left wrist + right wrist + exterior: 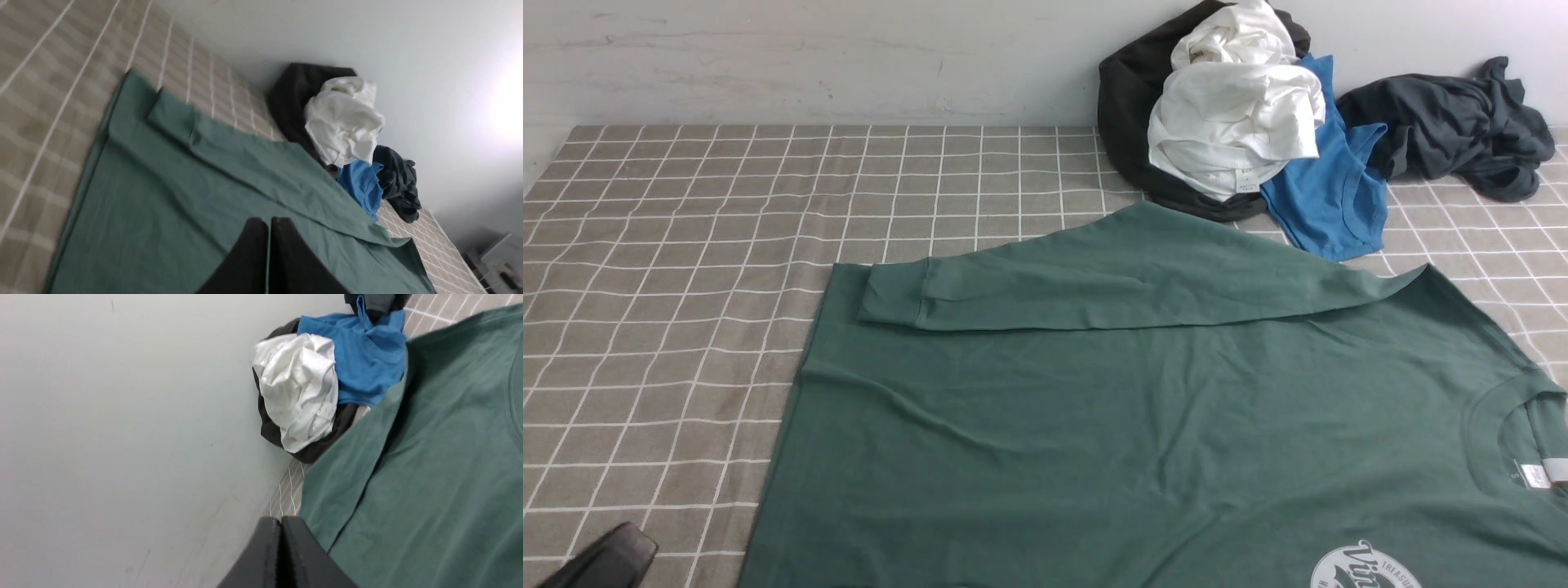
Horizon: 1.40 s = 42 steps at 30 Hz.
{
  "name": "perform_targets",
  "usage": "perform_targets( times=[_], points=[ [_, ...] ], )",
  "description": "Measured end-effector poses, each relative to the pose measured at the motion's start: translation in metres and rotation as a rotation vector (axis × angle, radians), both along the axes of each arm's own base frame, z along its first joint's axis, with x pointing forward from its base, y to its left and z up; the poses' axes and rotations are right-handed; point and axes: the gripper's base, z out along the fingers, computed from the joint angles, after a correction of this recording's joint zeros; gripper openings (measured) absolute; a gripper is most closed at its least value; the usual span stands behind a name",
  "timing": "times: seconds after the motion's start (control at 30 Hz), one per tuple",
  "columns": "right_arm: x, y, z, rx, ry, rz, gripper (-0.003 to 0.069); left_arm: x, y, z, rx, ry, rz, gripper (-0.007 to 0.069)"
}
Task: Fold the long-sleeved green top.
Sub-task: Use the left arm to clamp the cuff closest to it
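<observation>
While the green long-sleeved top [1094, 425] is lying flat on the checked tablecloth [670, 245], its matte jersey is showing only shallow wrinkles. One sleeve [1094, 282] is lying folded across the body, its ribbed cuff [890, 298] ending near the hem side. The ribbed neck [1503, 408] with its white label [1543, 472] is sitting at the right, and the round white logo [1364, 567] is peeking in at the near edge. Against the pale wall [809, 57], a crumpled white garment [1233, 122] is resting on a black garment [1123, 98]. A blue shirt [1327, 204] and a dark grey garment [1454, 122] are slumping beside them. I am holding my left gripper [269, 228] well above the table at the near left corner, its dark fingers pressed together with nothing between them. The front view is showing only its blunt end just beside the top's hem edge. I am keeping my right gripper [281, 531] closed too, gripping nothing and angled toward the wall. The top's folded sleeve is lying just past its fingertips, and the front view is not showing this gripper.
</observation>
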Motion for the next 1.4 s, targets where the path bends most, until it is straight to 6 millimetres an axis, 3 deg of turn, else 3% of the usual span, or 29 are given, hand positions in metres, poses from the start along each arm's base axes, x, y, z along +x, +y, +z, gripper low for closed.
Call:
perform_targets(
  times=[0.13, 0.23, 0.37, 0.6, 0.7, 0.8, 0.97, 1.13, 1.4],
  points=[
    [0.0, -0.008, 0.006, 0.003, -0.071, -0.085, -0.0016, -0.004, -0.003, 0.036, 0.202, -0.09, -0.038, -0.0006],
    [0.0, -0.009, 0.007, -0.037, -0.078, -0.095, -0.0016, 0.003, -0.007, 0.05, 0.294, -0.018, -0.104, -0.0006],
    [-0.001, 0.0, 0.004, -0.26, -0.015, -0.004, -0.0016, 0.025, -0.01, 0.071, 0.516, 0.22, -0.261, -0.0006],
    [0.002, 0.01, 0.071, -0.861, 0.073, 0.176, -0.0016, 0.066, 0.0, 0.087, 0.841, 0.604, -0.458, 0.0001],
    [0.012, 0.011, 0.091, -0.991, 0.185, 0.281, -0.0016, 0.078, -0.007, 0.081, 0.897, 0.649, -0.542, 0.0038],
    [0.032, 0.015, 0.108, -1.066, 0.38, 0.501, -0.0016, 0.088, -0.025, 0.068, 0.94, 0.707, -0.687, 0.0119],
    [0.058, 0.027, 0.099, -1.072, 0.638, 0.839, -0.0016, 0.107, -0.048, 0.04, 0.923, 0.875, -0.813, 0.0339],
    [0.069, 0.043, 0.088, -1.136, 0.643, 1.008, -0.0016, 0.133, -0.058, 0.009, 0.927, 0.986, -0.828, 0.0529],
    [0.073, 0.046, 0.088, -1.188, 0.614, 1.018, -0.0016, 0.167, -0.064, -0.046, 0.95, 1.121, -0.789, 0.0573]
  ],
)
